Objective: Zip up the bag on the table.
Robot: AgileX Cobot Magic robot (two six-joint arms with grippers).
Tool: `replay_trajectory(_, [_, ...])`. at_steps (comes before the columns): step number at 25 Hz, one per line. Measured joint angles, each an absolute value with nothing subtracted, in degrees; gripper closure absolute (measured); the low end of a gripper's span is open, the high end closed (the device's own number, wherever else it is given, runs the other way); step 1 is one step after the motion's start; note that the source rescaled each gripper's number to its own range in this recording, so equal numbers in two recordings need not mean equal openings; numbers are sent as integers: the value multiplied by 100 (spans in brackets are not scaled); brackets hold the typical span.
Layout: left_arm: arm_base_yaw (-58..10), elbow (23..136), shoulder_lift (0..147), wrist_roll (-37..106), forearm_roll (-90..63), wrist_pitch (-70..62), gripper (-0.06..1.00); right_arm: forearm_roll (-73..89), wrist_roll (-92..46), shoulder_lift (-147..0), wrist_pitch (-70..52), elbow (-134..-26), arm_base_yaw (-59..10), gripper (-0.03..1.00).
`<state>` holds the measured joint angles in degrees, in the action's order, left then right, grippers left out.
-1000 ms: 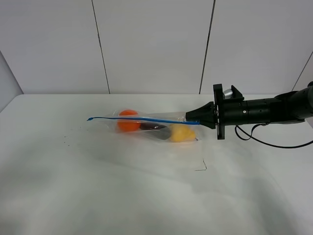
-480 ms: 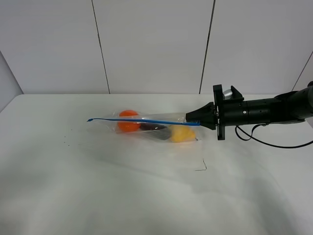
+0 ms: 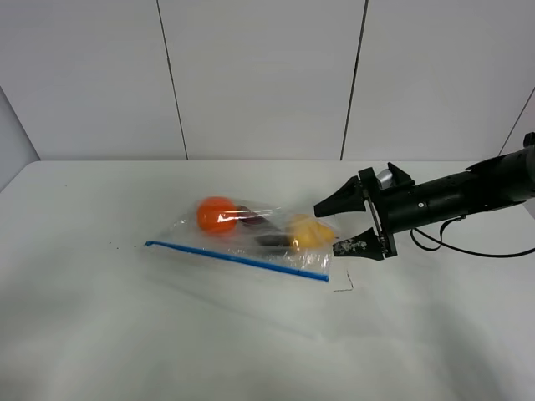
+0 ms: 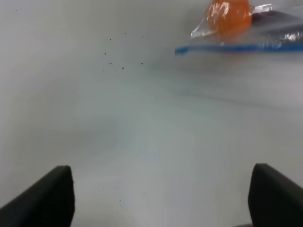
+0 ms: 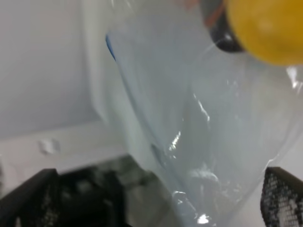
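The clear bag (image 3: pixel 251 238) is on the white table (image 3: pixel 125 334), its zipper side still raised and falling. An orange fruit (image 3: pixel 216 215), a dark fruit (image 3: pixel 269 236) and a yellow fruit (image 3: pixel 308 231) show through it. Its blue zipper strip (image 3: pixel 238 259) runs along the near edge. My right gripper (image 3: pixel 328 228) is open just right of the bag's right end and holds nothing. In the right wrist view the bag's plastic (image 5: pixel 189 118) and the yellow fruit (image 5: pixel 270 28) fill the space between the fingers (image 5: pixel 28 198). My left gripper (image 4: pixel 163 198) is open over bare table, with the strip's left end (image 4: pixel 227 48) and the orange fruit (image 4: pixel 229 14) ahead of it.
A small dark mark (image 3: pixel 344 286) sits on the table just right of the strip's right end. Tiny dark specks (image 3: pixel 113 245) lie left of the bag. A black cable (image 3: pixel 468 249) trails behind the right arm. A panelled white wall (image 3: pixel 259 75) stands behind the table.
My right gripper has opened and let go of the zipper strip's right end. The bag is still dropping, and the strip is now lower, along the near side.
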<state>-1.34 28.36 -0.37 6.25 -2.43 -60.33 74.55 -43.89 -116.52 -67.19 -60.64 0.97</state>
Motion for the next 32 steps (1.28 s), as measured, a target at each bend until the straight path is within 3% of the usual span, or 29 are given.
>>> replay_trajectory(10, [-134,2836,-37,625,-243,-6033,-6,3394,-1999,-11633,-6408,-8283,92,-3])
replay_trajectory(16, [-134,2836,-37,625,-243,-6033,-6,1206,-905,-11622,-6443,-8975,92,-3])
replay_trajectory(27, [-134,2836,-37,625,-243,-6033,-6,665,-692,-11497,-6924,-8984,92,-3])
replay_trajectory(32, [-134,2836,-37,625,-243,-6033,-6,665,-664,-10646,-6911,-8237,92,-3])
